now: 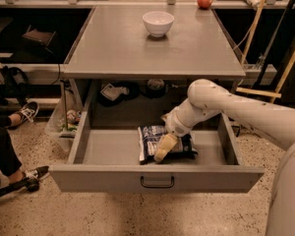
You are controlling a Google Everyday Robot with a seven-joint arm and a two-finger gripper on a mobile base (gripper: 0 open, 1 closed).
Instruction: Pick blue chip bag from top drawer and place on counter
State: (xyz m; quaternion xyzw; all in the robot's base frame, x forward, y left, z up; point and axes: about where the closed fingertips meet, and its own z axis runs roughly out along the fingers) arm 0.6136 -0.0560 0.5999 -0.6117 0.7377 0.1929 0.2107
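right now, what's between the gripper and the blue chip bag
Nothing shows between them. In the camera view the gripper sits right over the blue chip bag, overlapping its middle, inside the open top drawer. Whether it touches the bag cannot be told.
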